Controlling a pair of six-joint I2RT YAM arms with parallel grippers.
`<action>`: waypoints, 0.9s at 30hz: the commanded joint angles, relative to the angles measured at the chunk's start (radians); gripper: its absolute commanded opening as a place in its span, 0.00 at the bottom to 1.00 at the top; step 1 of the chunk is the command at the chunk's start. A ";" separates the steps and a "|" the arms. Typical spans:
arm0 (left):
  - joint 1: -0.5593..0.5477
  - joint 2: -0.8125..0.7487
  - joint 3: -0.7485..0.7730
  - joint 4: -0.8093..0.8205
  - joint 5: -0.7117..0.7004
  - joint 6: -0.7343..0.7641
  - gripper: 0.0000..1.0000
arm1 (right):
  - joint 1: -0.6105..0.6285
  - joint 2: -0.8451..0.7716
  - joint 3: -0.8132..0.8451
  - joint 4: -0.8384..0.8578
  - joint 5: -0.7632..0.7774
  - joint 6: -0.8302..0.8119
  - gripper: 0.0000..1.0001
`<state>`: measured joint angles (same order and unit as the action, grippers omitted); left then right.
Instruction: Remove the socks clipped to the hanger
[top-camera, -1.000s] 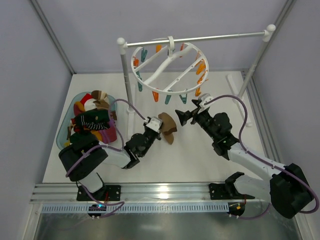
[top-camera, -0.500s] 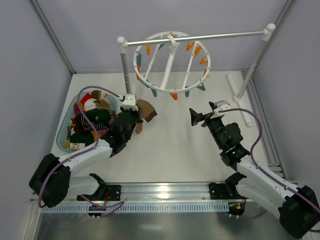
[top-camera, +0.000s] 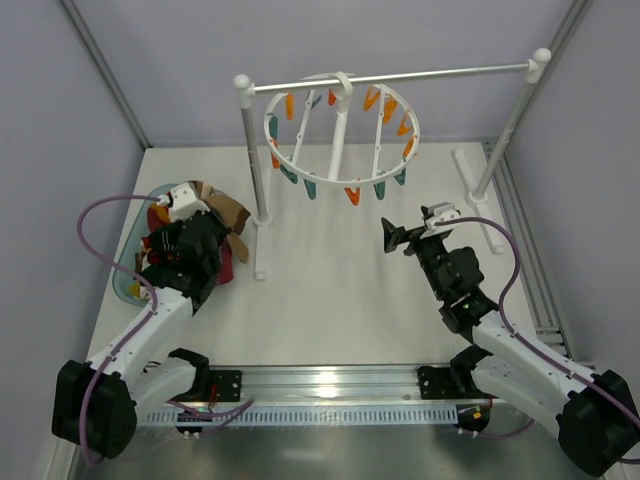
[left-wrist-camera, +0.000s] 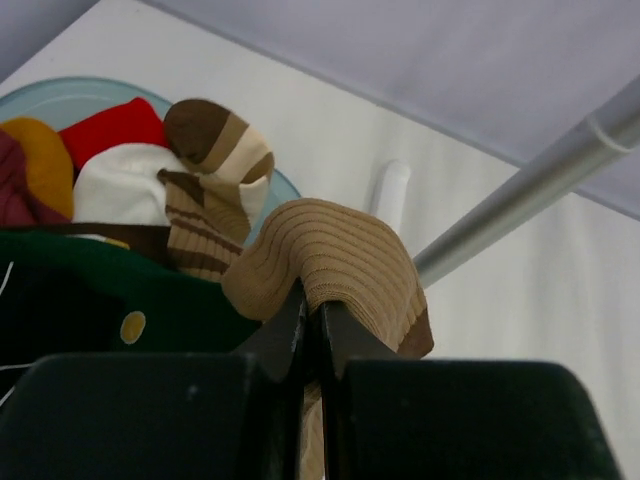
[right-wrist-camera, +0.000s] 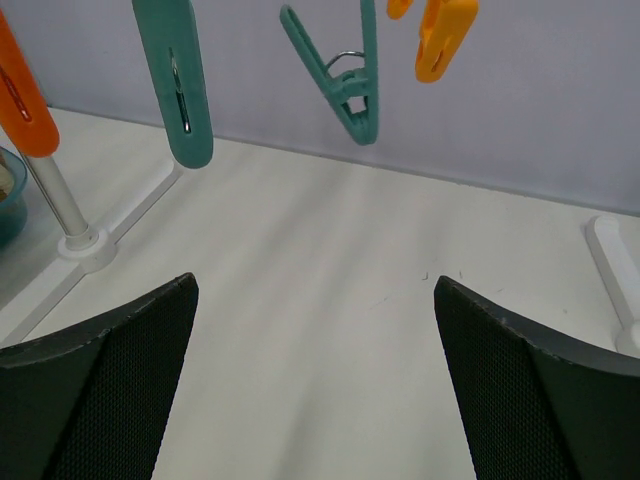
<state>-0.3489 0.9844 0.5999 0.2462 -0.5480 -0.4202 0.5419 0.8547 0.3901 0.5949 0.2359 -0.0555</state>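
White table (top-camera: 330, 300), grey walls (top-camera: 200, 60): at 9 o'clock the left gripper (left-wrist-camera: 312, 320) pinches a brown sock (left-wrist-camera: 340, 255) over the sock-filled basin (left-wrist-camera: 60, 88); hanger (top-camera: 340, 135) at 12 looks bare; right gripper (top-camera: 396, 238) gapes empty at 3. Next, likely release it there

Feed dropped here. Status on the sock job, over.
Left pincer shut on brown sock, at the tub. Right pincer open, empty, facing the hanger. No socks seen on its clips. Nothing blocking.
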 joint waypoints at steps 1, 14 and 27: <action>0.056 0.028 0.038 -0.054 -0.010 -0.092 0.00 | 0.003 -0.039 -0.016 0.051 0.005 -0.015 1.00; 0.136 0.085 0.340 -0.153 -0.276 -0.013 0.00 | 0.003 -0.071 -0.036 0.052 -0.020 -0.012 1.00; 0.258 0.298 0.290 -0.268 -0.150 -0.127 0.00 | 0.001 -0.091 -0.054 0.055 -0.035 -0.007 1.00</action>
<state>-0.0944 1.2610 0.9028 0.0250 -0.7464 -0.4988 0.5419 0.7830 0.3420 0.6014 0.2096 -0.0586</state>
